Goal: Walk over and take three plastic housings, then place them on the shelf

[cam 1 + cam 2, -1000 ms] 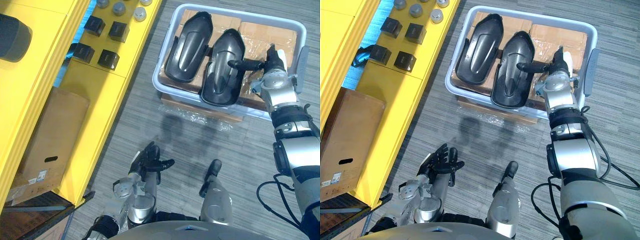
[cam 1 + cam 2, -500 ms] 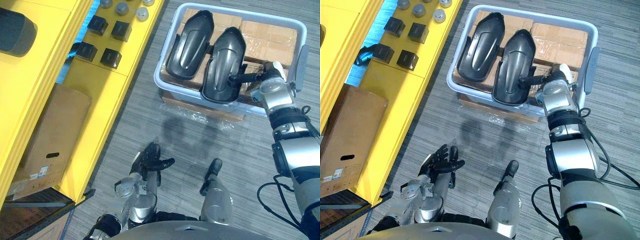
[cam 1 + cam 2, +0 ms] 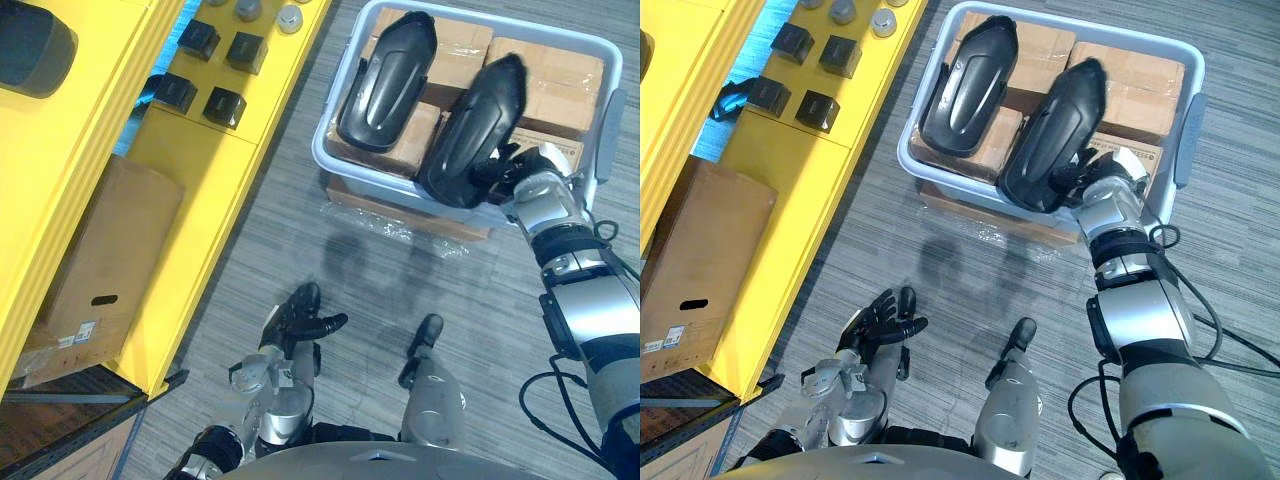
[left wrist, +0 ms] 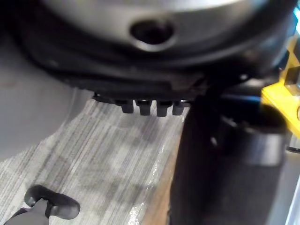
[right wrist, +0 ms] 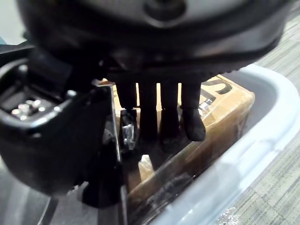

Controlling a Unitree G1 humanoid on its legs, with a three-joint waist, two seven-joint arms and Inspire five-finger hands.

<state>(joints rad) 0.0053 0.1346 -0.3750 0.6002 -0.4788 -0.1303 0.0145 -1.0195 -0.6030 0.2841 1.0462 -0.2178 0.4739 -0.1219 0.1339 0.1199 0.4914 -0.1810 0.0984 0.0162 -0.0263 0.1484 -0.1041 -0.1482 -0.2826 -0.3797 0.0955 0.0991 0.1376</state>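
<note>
The right hand (image 3: pixel 1100 178) had closed on the near end of one black plastic housing (image 3: pixel 475 130). Its dark fingers (image 5: pixel 192 117) curled down over the part's edge, just at the near rim of the pale tub (image 3: pixel 380 190). That housing sat tilted. Its gripped end hung over the tub's near rim and its far end pointed toward the tub's far wall, across the cardboard boxes (image 3: pixel 545 85) packed inside. A second housing (image 3: pixel 385 80) lay in the tub beside it, on the side toward the yellow shelf (image 3: pixel 190 200), flat on the boxes and apart from the hand.

The left hand (image 3: pixel 300 320) hung well short of the tub, over the grey floor, with its fingers loosely spread and holding nothing.

The shelf stood beside the tub. On it sat small black blocks (image 3: pixel 225 103) and, further along, some grey round caps (image 3: pixel 290 18). A brown carton (image 3: pixel 105 255) was tucked beneath the shelf.
</note>
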